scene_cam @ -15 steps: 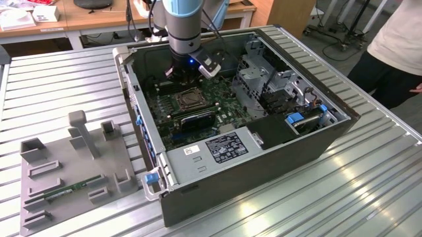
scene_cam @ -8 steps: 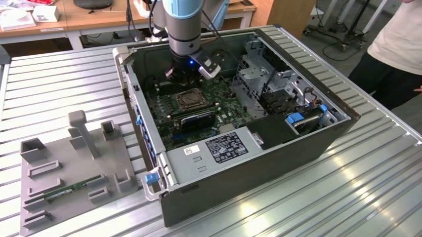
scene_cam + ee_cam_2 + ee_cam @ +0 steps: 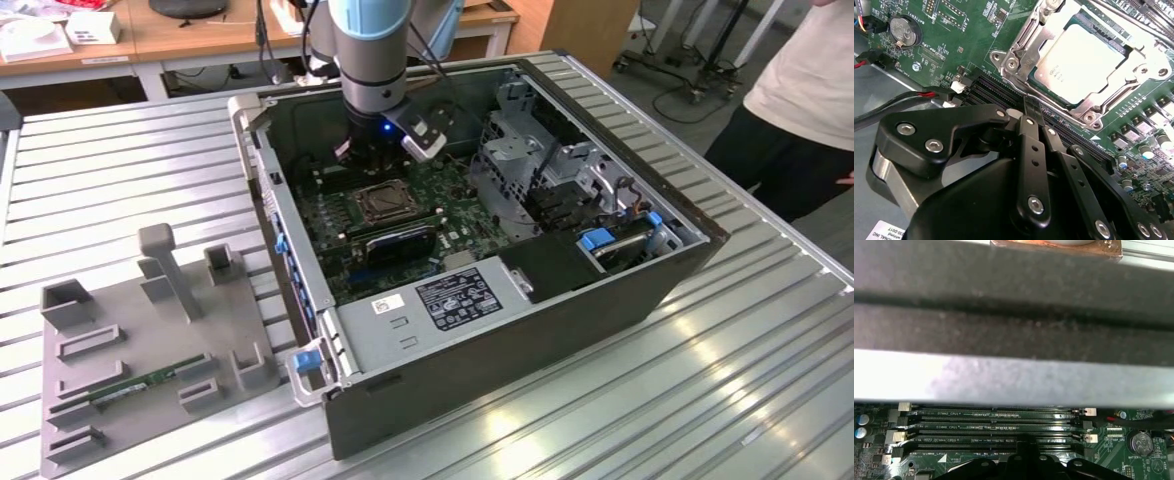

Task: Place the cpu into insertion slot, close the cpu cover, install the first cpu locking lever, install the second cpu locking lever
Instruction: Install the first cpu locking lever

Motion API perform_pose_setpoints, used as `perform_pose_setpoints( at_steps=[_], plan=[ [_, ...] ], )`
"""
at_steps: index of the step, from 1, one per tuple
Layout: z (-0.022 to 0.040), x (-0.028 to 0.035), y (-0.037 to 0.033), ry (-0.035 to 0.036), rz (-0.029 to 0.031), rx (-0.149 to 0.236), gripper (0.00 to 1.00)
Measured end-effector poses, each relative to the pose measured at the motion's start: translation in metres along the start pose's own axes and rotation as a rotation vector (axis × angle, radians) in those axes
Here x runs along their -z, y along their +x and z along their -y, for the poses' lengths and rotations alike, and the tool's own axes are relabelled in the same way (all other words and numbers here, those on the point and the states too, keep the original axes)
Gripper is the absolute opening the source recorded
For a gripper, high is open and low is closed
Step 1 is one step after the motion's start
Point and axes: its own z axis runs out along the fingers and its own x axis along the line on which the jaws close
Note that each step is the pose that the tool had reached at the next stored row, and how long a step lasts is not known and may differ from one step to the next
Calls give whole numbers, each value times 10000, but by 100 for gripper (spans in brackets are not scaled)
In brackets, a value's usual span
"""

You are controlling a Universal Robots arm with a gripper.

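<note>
slatted metal table [image 3: 747, 380], carrying an open computer case [image 3: 441, 400] across its middle and out toward the far edge. grey fixture tray [image 3: 147, 330] at the table's near corner on the exterior view's left, with a green memory stick [image 3: 140, 383] lying in it. robot arm [image 3: 374, 50] reaching straight down into the case, close to the case's far wall. green motherboard [image 3: 954, 30] flat on the case floor, with long black memory slots [image 3: 999, 430] running crosswise under the wrist. claw [image 3: 1033, 107] low over those slots, fingers pinched together tip to tip, nothing between them. insertion slot [image 3: 383, 203] ahead of the fingertips, just across the bank of memory slots, on the side of the claw toward the table's near edge; near, not touching. cpu cover [image 3: 1026, 50] lying flat on the slot, closed by the look of it. cpu [image 3: 1081, 62] seated inside, silvery top showing through the cover's window.
</note>
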Motion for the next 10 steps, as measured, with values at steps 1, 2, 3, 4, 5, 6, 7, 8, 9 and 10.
perform_pose_setpoints(
  at_steps=[1,2,3,4,5,6,7,8,9,10],
  plan=[
    [1,-5,1,1,0,0,11],
    [2,-7,1,0,1,0,11],
    [2,-8,1,-1,1,0,11],
    [2,-8,1,-3,2,0,11],
    [2,-8,1,-2,2,0,11],
    [2,-8,1,-3,3,-1,11],
    [2,-8,1,-2,2,0,11],
    [2,-8,1,-1,1,0,11],
    [1,-8,1,-2,2,0,11],
    [0,-4,0,-5,5,0,11]
  ],
)
